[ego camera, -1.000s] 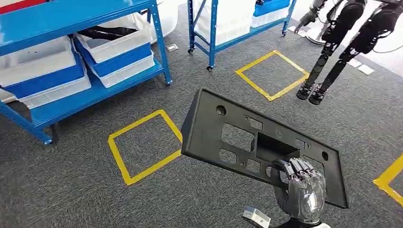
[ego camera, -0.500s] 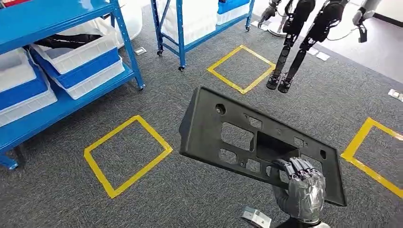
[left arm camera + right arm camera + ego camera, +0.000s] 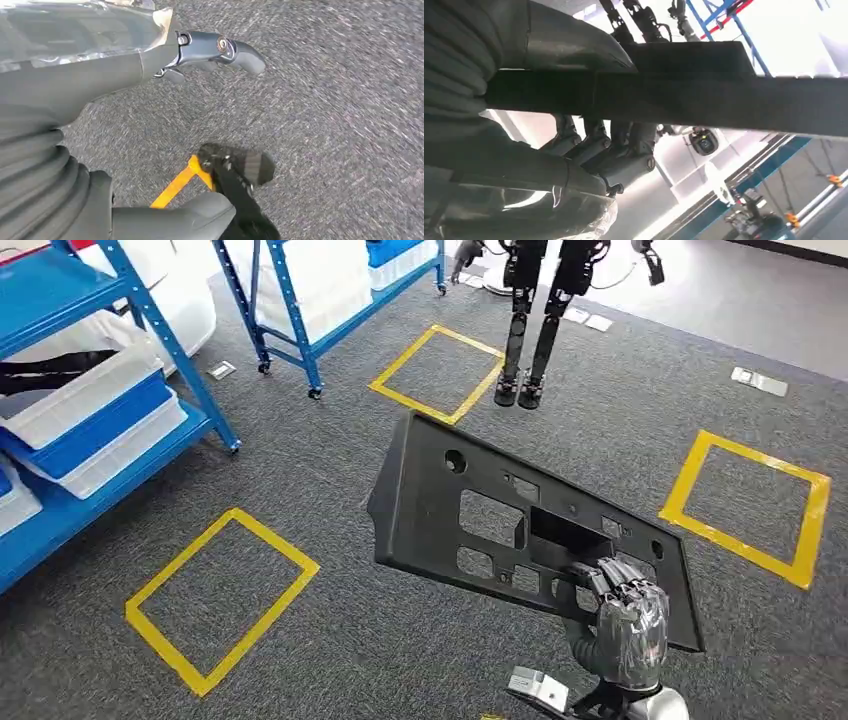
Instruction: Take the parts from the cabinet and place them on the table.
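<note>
black perforated panel [image 3: 470, 510] | tilted | held above carpet

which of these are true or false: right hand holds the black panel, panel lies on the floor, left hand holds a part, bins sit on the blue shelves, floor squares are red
1. The right hand holds the black panel. True.
2. The panel lies on the floor. False: it is held up above the carpet.
3. The left hand holds a part. False: it holds nothing.
4. Bins sit on the blue shelves. True.
5. The floor squares are red. False: they are yellow tape.
</note>
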Robot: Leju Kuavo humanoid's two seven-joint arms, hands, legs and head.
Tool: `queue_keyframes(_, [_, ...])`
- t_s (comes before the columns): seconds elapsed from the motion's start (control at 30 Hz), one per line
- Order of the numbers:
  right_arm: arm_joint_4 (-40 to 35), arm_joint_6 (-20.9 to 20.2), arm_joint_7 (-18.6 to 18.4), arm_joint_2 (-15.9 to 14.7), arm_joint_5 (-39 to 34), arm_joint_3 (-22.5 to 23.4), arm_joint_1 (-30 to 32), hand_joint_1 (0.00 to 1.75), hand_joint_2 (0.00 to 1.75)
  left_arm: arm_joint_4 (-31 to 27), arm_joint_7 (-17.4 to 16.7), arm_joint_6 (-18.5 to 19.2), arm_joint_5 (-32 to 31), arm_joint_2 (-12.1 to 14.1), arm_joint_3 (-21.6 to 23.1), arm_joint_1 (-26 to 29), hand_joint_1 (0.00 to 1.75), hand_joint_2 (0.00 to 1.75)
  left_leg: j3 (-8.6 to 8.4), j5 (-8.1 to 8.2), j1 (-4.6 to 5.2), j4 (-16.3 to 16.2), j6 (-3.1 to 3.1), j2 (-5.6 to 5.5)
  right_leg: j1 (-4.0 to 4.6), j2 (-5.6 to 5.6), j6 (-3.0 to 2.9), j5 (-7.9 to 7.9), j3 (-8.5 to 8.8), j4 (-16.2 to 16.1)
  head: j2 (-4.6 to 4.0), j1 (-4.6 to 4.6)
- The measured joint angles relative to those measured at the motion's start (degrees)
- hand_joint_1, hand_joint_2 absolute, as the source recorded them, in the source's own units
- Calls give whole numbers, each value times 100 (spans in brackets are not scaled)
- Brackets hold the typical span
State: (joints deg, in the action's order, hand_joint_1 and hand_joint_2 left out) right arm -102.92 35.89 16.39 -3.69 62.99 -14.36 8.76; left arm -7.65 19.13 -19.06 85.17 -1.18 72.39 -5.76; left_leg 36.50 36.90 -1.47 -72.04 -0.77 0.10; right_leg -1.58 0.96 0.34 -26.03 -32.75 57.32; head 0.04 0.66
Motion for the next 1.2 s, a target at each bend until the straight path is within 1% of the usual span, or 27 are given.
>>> queue_keyframes(0.03, [26, 0, 0, -2, -4, -13, -4, 175, 175, 2, 0, -5, 0, 2, -4, 14, 0, 175, 187, 64, 1, -327, 12, -19, 30, 77, -7, -5, 1, 1, 0, 0])
queue_keyframes(0.07, [48, 0, 0, -4, -7, -22, -3, 175, 175, 2, 0, -5, 0, 2, -7, 25, 0, 175, 254, -8, 3, -380, 33, -25, 52, 155, -7, -5, 5, 3, 0, -2])
queue_keyframes(0.1, [72, 0, 0, -4, -7, -26, -5, 175, 175, 2, 0, -5, 0, 2, -9, 28, 0, 175, 187, -238, 9, -133, 71, -30, 72, 245, -8, -5, 12, 5, 0, -2])
queue_keyframes(0.17, [98, 2, 0, -4, -4, -28, -15, 175, 175, 2, 0, -5, 0, 2, -9, 26, 0, 175, -240, -831, 27, 869, 167, -166, 106, 406, -7, -5, 43, 6, 0, 0])
queue_keyframes(0.2, [103, 2, 0, -4, -7, -31, -22, 175, 175, 4, 0, -5, 0, 9, -11, 26, 0, 175, -424, -974, 33, 1306, 244, -443, 94, 477, -6, -4, 47, 4, 0, -2])
queue_keyframes(0.23, [114, 2, 0, -4, -7, -33, -45, 175, 175, 9, 0, -5, 0, 18, -11, 28, 0, 175, -462, -921, 25, 1369, 256, -502, 164, 516, 6, -1, 24, 24, 0, -24])
queue_keyframes(0.33, [129, 2, 0, -9, -7, -37, -51, 175, 175, 11, 2, -5, 2, 15, -11, 14, 0, 175, -468, -931, 89, 1391, 252, -312, 86, 691, 79, 44, -43, -10, 0, 4])
queue_keyframes(0.37, [127, 7, 0, -13, -7, -37, -57, 175, 175, 9, 2, -5, 0, -4, -11, 5, 0, 175, -517, -982, 52, 1503, 277, -221, 168, 759, 123, 48, -119, -18, 0, 0])
queue_keyframes(0.4, [133, 7, 0, -31, -2, -37, -51, 175, 175, 13, 6, -5, 0, -20, -13, -5, 0, 175, -556, -1027, 43, 1565, 282, -144, 116, 503, 109, -12, -139, 112, 0, 2])
queue_keyframes(0.43, [135, 7, 0, -33, -2, -48, -79, 175, 175, 13, 9, -5, 0, -15, -13, 1, 0, 175, -574, -1036, 29, 1603, 317, -82, 151, 234, 88, -159, -275, 385, 0, -33])
queue_keyframes(0.47, [142, 7, 4, -31, -4, -57, -99, 175, 175, 15, 6, -5, 0, -13, -15, 11, 0, 175, -578, -1036, 37, 1604, 318, 18, 144, 77, 82, -369, -528, 859, 0, -77])
queue_keyframes(0.53, [155, 7, 7, -37, -4, -70, -94, 175, 175, 15, 4, -5, 2, -22, -15, 20, 0, 175, -572, -1025, 44, 1602, 313, 185, 95, -18, 110, -669, -991, 1753, 0, -72])
queue_keyframes(0.57, [173, 7, 7, -42, -4, -72, -92, 175, 175, 15, 4, -5, 0, -20, -15, 21, 0, 175, -571, -1018, 37, 1600, 306, 260, 71, -30, 155, -668, -1071, 1901, 0, -79])
queue_keyframes(0.6, [188, 7, 4, -46, -7, -72, -93, 175, 175, 15, 4, -5, 2, -22, -15, 20, 0, 175, -578, -1006, 28, 1598, 289, 335, 36, -48, 229, -562, -997, 1733, 0, -76])
queue_keyframes(0.67, [199, 7, 4, -55, -4, -72, -99, 175, 175, 15, 4, -5, 2, -33, -15, 18, 0, 175, -617, -966, -7, 1584, 226, 462, -48, -212, 396, -181, -483, 776, 0, -76])
queue_keyframes(0.7, [199, 7, 4, -57, -4, -72, -101, 175, 175, 15, 4, -5, 0, -29, -15, 17, 0, 175, -645, -933, 4, 1565, 172, 512, -66, -513, 450, -37, -185, 264, 0, -91])
queue_keyframes(0.73, [203, 7, 15, -57, -29, -74, -131, 175, 175, 26, 11, -2, 2, -4, -20, 22, 0, 175, -635, -866, 80, 1502, 102, 575, -35, -805, 427, -17, -39, 11, 0, -142])
queue_keyframes(0.77, [210, 9, 48, -57, -81, -85, -146, 175, 175, 24, 37, 31, 5, -20, -24, 25, 0, 175, -655, -850, 66, 1505, 71, 631, -2, -674, 326, 6, -66, 63, 0, -129])
queue_keyframes(0.87, [280, 15, 203, -109, -313, -153, -202, 175, 175, 26, 63, 323, 35, -33, -120, 22, 0, 175, -730, -829, 29, 1534, 3, 877, 4, -404, 189, 26, -123, 75, 0, -66])
queue_keyframes(0.9, [304, 20, 238, -111, -367, -177, -206, 175, 175, 26, 65, 328, 40, -48, -142, 5, 0, 175, -728, -732, -27, 1465, -49, 661, -66, -328, 143, 42, -115, 61, 0, -57])
queue_keyframes(0.93, [336, 22, 297, -118, -433, -207, -249, 175, 175, 28, 76, 323, 48, -57, -166, 12, 0, 175, -628, -544, -29, 1228, -36, 337, -48, -257, 106, 51, -120, 61, 0, -51])
queue_keyframes(0.97, [383, 24, 326, -116, -466, -245, -314, 175, 175, 28, 81, 321, 55, -70, -190, 27, 0, 175, -453, -319, -24, 841, -21, 153, -28, -200, 39, 59, -125, 61, 0, -41])
queue_keyframes(1.03, [513, 26, 361, -103, -494, -358, -420, 175, 175, 28, 66, 304, 59, -83, -268, 76, 0, 175, 34, 73, -11, -119, -4, -6, 31, -20, 2, 61, -136, 62, 0, -33])
queue_keyframes(1.07, [568, 26, 376, -98, -507, -382, -448, 175, 175, 28, 29, 304, 61, -85, -314, 92, 0, 175, 183, 79, -10, -348, 12, -25, 57, 65, -15, 70, -135, 63, 0, -37])
queue_keyframes(1.13, [660, 26, 387, -101, -522, -431, -524, 175, 175, 28, -51, 306, 61, -92, -424, 112, 0, 175, 124, -255, 6, -44, 84, -33, 91, 237, -15, 72, -129, 65, 0, -30])
queue_keyframes(1.17, [704, 26, 409, -109, -576, -457, -559, 175, 175, 28, -111, 347, 64, -94, -526, 112, 0, 175, -111, -594, 24, 514, 151, -81, 104, 332, -20, 77, -115, 65, 0, -35])
queue_keyframes(1.2, [730, 26, 439, -138, -681, -465, -580, 175, 175, 28, -144, 376, 64, -94, -608, 112, 0, 175, -331, -831, 43, 990, 213, -222, 109, 393, -28, 82, -104, 64, 0, -30])
